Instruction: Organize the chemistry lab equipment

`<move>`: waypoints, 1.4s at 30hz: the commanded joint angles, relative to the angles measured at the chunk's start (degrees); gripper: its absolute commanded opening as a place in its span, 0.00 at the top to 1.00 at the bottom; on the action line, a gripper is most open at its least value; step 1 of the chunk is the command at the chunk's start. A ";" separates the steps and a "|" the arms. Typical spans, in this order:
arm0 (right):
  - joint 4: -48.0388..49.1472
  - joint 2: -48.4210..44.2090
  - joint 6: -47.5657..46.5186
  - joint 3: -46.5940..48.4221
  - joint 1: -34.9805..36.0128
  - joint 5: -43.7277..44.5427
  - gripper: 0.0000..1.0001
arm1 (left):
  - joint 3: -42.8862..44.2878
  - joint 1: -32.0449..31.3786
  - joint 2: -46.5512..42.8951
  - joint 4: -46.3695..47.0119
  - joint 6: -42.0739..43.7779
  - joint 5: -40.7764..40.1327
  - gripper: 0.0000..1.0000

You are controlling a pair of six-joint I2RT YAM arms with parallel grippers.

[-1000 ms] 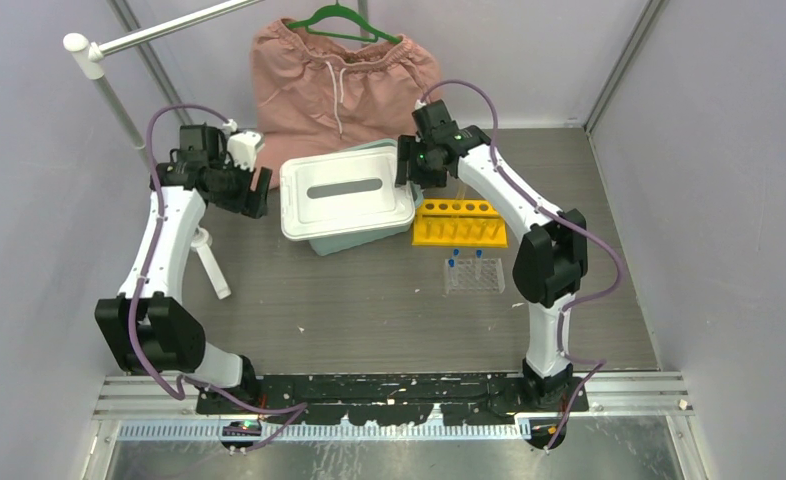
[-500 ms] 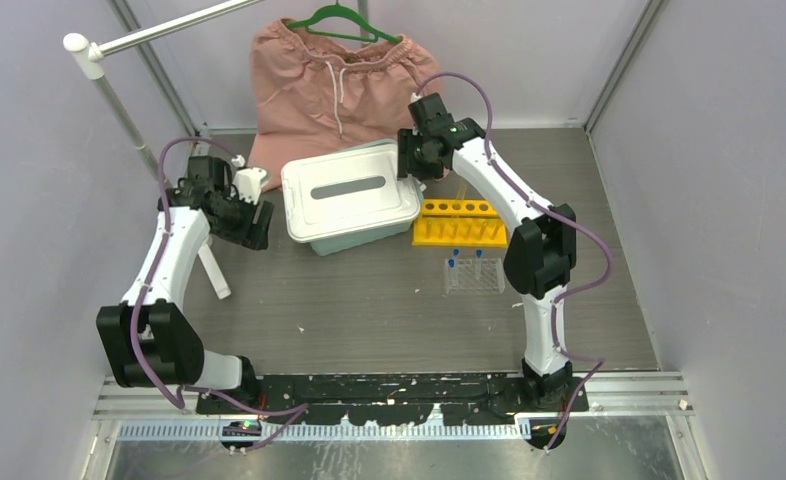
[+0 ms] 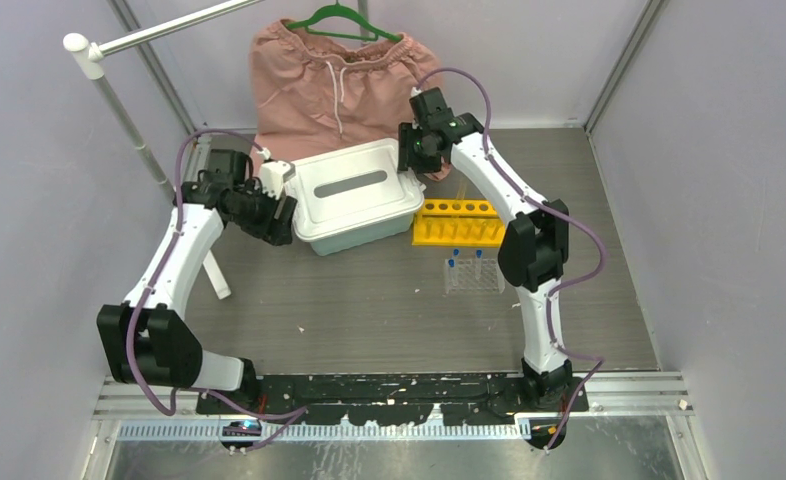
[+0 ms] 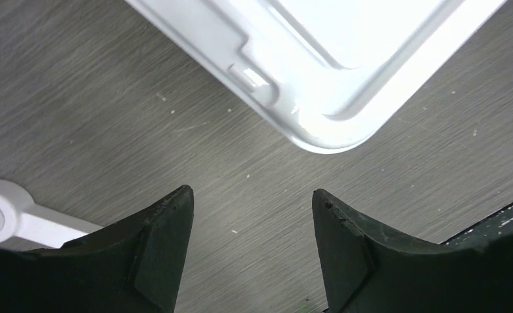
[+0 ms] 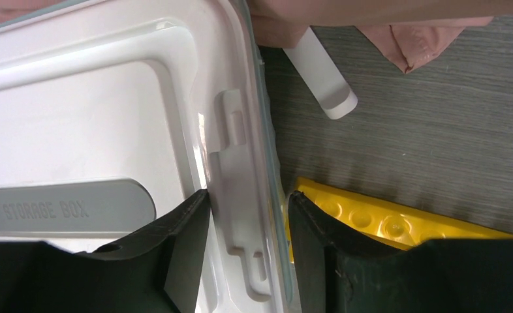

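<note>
The white lid [image 3: 354, 190] lies on the teal bin [image 3: 364, 238]. My right gripper [image 3: 407, 165] is at the lid's right rim. In the right wrist view the right gripper [image 5: 248, 195] is open, its jaws straddling the latch tab [image 5: 237, 195] closely, one finger on the lid [image 5: 77, 117], the other outside over the yellow rack [image 5: 384, 225]. My left gripper [image 3: 285, 220] hovers at the bin's left end. Seen from the left wrist, the left gripper [image 4: 252, 195] is open and empty, just short of the lid's corner [image 4: 335, 124]. The yellow rack [image 3: 459, 222] and a clear rack with blue-capped tubes [image 3: 474, 272] stand right of the bin.
Pink shorts [image 3: 339, 80] on a green hanger lie behind the bin. A white cylinder [image 5: 322, 81] pokes out from under them. A white stand foot [image 3: 212, 268] sits by the left arm, with its pole [image 3: 119, 110] slanting to the back left. Grey walls enclose the table.
My left arm has swung right, up to the bin's left end. The right gripper's jaws have narrowed around the lid's rim, and the lid has shifted slightly to the right.
</note>
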 commanded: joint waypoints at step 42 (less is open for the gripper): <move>8.63 -0.76 1.20 -9.41 -0.15 3.99 0.49 | 19.14 -1.95 21.56 10.43 -6.66 -9.93 0.37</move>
